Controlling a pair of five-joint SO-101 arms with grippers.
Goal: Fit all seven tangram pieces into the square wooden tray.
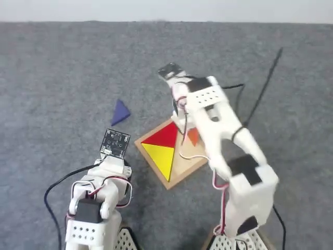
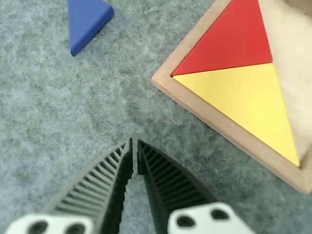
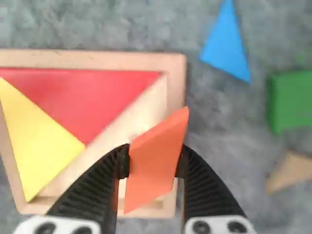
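The right tool (image 3: 152, 155) pinches an orange piece (image 3: 158, 146), tilted over the bare corner of the square wooden tray (image 3: 97, 57). The tray sits mid-frame in the high view, with a red triangle (image 3: 83, 97) and a yellow triangle (image 3: 34, 141) lying flat inside it, edge to edge. The left tool (image 2: 134, 146), pressed together on nothing, hangs at lower left over the grey desk (image 2: 58, 107); a dark blue triangle (image 2: 85, 19) lies left of centre, apart from the tray.

One wooden tray (image 1: 179, 166) and, seemingly, seven tangram pieces (image 2: 229, 41).
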